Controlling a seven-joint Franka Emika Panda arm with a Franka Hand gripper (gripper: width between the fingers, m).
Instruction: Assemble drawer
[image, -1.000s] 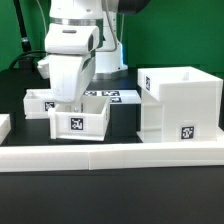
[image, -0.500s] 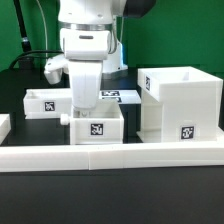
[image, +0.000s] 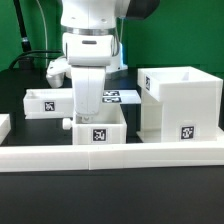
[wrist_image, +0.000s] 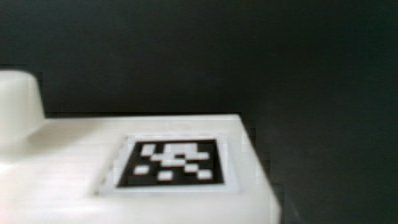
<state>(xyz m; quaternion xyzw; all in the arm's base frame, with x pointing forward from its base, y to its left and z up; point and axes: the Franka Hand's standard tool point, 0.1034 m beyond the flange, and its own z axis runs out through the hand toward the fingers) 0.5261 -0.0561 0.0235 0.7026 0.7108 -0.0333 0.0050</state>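
My gripper (image: 88, 106) reaches down into a small white tray (image: 112, 125) at the middle of the table and is shut on its wall; the fingertips are hidden inside it. The tray has a tag on its front and a knob (image: 66, 125) on the side toward the exterior view's left. It stands just left of the large boxy housing (image: 180, 100), close to touching it. A second small tray (image: 45, 103) sits at the back left. The wrist view shows a tagged white face of the held tray (wrist_image: 71, 150) and its knob (wrist_image: 15, 100); no fingers show there.
The long low white border wall (image: 110, 155) runs along the front of the table. The marker board (image: 120, 97) lies flat behind the trays. Black table surface lies around the parts.
My gripper has moved toward the exterior view's right, carrying the small tray with it, from near the left tray to beside the housing.
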